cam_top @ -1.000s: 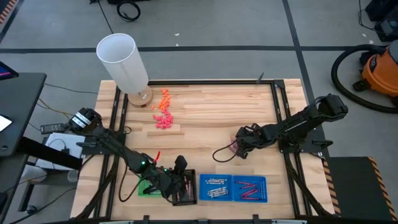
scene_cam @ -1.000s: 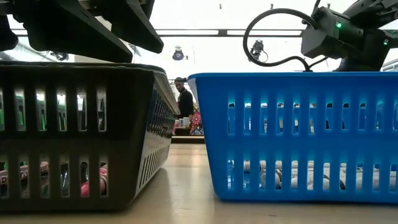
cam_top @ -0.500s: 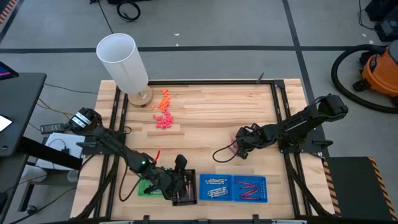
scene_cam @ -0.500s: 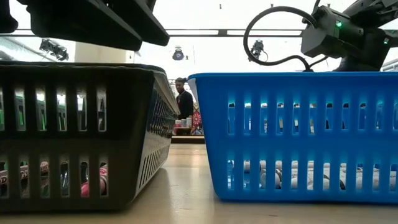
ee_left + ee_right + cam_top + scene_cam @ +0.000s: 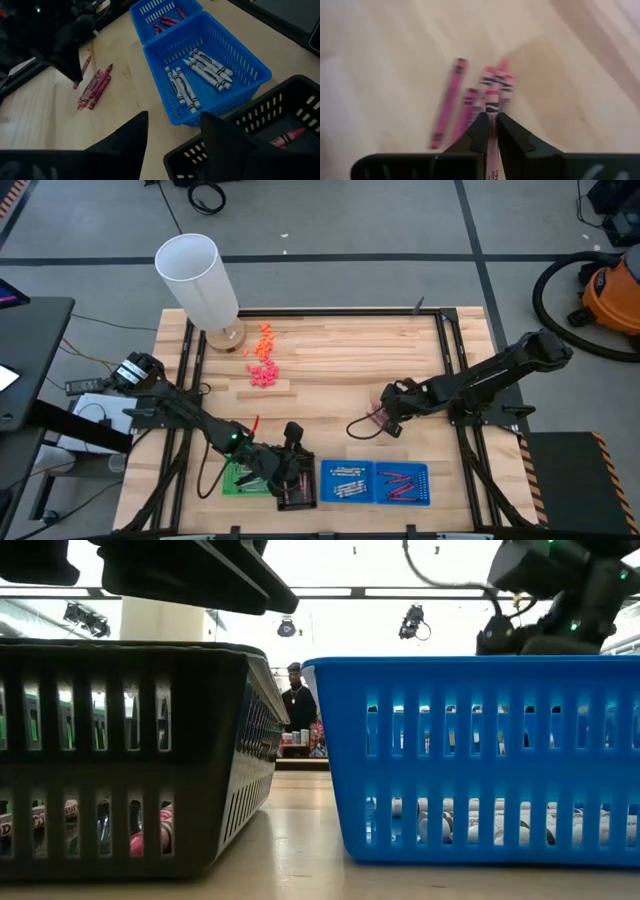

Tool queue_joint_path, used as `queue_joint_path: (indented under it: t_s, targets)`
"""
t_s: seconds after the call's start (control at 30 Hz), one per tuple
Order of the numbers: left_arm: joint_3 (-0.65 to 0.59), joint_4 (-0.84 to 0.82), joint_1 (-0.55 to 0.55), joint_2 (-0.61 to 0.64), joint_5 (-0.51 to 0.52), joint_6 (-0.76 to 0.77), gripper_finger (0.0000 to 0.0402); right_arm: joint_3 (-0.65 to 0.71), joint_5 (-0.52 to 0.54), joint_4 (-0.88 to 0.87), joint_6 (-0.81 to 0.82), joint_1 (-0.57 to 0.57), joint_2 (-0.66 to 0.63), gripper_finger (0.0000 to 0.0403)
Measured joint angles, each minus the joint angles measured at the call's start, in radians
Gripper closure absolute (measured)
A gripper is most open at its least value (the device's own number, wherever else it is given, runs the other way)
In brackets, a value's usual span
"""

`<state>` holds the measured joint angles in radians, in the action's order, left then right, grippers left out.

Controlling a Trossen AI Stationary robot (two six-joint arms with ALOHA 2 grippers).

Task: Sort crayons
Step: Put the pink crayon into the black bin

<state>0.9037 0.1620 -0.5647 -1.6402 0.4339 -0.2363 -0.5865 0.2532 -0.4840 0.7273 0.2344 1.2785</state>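
Since the right tool point(image 5: 490, 131) is pinched shut on one magenta crayon point(image 5: 491, 107) above the loose crayons point(image 5: 94, 85) on the table point(image 5: 340, 355), expect it light, stiff, waxy. Grip mid-length. Your left tool point(image 5: 172, 132) hovers part open over the black basket point(image 5: 270, 120).

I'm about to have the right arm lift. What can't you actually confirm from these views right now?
- Right tool: shut on a magenta crayon, but the right wrist view is blurred, so the crayon's label and whether it touches neighbouring crayons are unclear.
- High view: the arm hides the crayon pile.
- Low view: the blue tray blocks the table behind; crayons inside show only through slots.
- Black tray: contents mostly cut off in the left wrist view.
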Motion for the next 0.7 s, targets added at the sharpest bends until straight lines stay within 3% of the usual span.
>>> queue_joint_path:
  t_s: [0.17,0.47,0.57,0.7]
  targets:
    - [0.000,0.003,0.003,0.000,0.000,-0.002,0.0212,0.000,-0.053,0.084,-0.030,0.038,-0.047,0.0366]
    - [0.000,0.003,0.003,0.000,0.000,-0.002,0.0211,-0.002,-0.273,0.349,-0.096,0.133,-0.038,0.0366]
    - [0.000,0.003,0.003,0.000,0.000,0.003,0.0211,-0.002,-0.359,0.403,-0.090,0.177,-0.033,0.0366]
    - [0.000,-0.002,0.004,0.000,0.000,0.013,0.0212,-0.002,-0.391,0.425,-0.043,0.234,-0.033,0.0366]
